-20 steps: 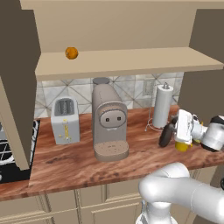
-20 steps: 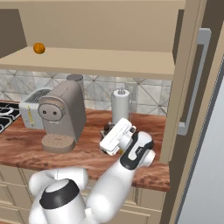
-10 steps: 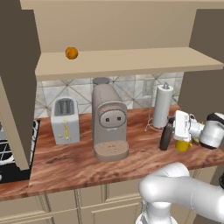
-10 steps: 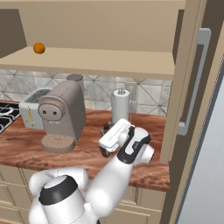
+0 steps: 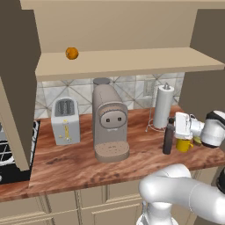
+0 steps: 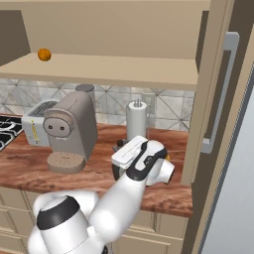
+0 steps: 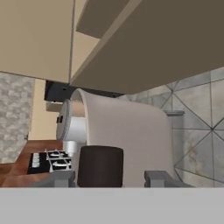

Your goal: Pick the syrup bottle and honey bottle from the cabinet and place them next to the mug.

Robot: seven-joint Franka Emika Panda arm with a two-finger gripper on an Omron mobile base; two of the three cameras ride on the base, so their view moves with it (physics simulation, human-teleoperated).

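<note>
- The cabinet (image 5: 132, 61) hangs over the counter (image 5: 79, 162); its wide shelf carries just a small orange fruit (image 5: 71, 53) at the left end.
- On the wood below stand a beige coffee machine (image 5: 109, 123), a toaster (image 5: 65, 121) to its left, and a paper towel roll (image 5: 163, 107) toward the right.
- The syrup bottle (image 5: 168, 136) now stands upright on the counter, just left of the mug (image 5: 184, 144) and in front of the towel roll. A second ago it was tilted and seemed clear of the wood; it has been brought down and straightened.
- The gripper (image 5: 176, 127) reaches in sideways from the right. In the hand view the bottle's dark cap (image 7: 100, 166) sits between the two fingertips (image 7: 157, 177), which stand partly apart around it. I judge it is still clasping the bottle.
- The mug is half hidden behind the hand, yellow showing beneath it.
- To my eye the syrup half is done bar the letting go. The honey bottle is partly hidden behind the hand, but that one is already out on the counter by the mug.
</note>
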